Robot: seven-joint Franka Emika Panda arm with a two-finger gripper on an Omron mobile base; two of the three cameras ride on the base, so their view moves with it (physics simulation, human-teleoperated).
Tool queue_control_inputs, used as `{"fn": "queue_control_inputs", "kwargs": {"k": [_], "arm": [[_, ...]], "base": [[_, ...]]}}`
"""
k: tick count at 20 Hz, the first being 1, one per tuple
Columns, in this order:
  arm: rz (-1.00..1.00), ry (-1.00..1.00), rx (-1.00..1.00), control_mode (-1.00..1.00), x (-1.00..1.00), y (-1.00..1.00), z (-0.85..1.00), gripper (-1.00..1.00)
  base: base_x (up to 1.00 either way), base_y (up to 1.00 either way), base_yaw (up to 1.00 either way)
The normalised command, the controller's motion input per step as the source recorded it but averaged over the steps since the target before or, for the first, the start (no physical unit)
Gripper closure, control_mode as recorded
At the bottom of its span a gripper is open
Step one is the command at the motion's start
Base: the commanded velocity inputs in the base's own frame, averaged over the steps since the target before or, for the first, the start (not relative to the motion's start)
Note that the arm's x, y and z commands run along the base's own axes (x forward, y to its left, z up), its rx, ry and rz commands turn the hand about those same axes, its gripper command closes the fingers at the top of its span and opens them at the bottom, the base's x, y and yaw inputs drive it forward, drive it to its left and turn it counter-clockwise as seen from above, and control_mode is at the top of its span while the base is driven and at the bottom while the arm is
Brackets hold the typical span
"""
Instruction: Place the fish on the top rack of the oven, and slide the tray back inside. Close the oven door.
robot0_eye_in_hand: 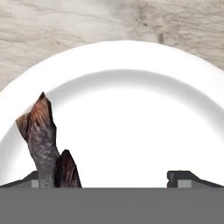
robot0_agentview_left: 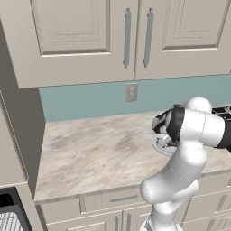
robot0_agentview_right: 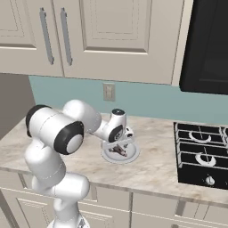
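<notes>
The fish (robot0_eye_in_hand: pixel 43 140), grey-brown and mottled, lies on a round white plate (robot0_eye_in_hand: pixel 131 113) on the marble counter. My gripper (robot0_eye_in_hand: pixel 108 179) hangs open just above the plate, and its fingertips (robot0_eye_in_hand: pixel 183 176) stand wide apart. The fish sits between them, close to the left tip, with its tail pointing away. In the right base view the gripper (robot0_agentview_right: pixel 119 144) is low over the fish (robot0_agentview_right: pixel 118 151) and the plate (robot0_agentview_right: pixel 129 156). A corner of the oven (robot0_agentview_left: pixel 6 201) and its wire top rack (robot0_agentview_left: pixel 9 222) show at the lower left of the left base view. The oven door is mostly out of view.
Beige wall cabinets (robot0_agentview_left: pixel 90 36) hang over the counter (robot0_agentview_left: pixel 90 153), with a wall socket (robot0_agentview_left: pixel 131 92) on the blue backsplash. A black-grated stovetop (robot0_agentview_right: pixel 201 156) lies to the right of the plate, under a black appliance (robot0_agentview_right: pixel 207 44). A tall cabinet side (robot0_agentview_left: pixel 20 135) bounds the counter's left end.
</notes>
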Motion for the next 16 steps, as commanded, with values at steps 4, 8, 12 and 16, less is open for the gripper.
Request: {"fn": "queue_control_inputs", "kwargs": {"k": [4,8,12,16], "arm": [[0.00,0.00,-0.01,-1.00,0.01,0.00,-0.45,1.00],[0.00,0.00,0.00,-1.00,0.00,0.00,-0.29,1.00],[0.00,-0.08,0.00,-1.00,-0.19,0.00,-0.02,1.00],[0.00,-0.23,0.00,-1.00,-0.54,0.00,0.19,1.00]], "base": [[0.00,0.00,0.00],[0.00,0.00,0.00],[0.00,0.00,0.00],[0.00,0.00,0.00]]}}
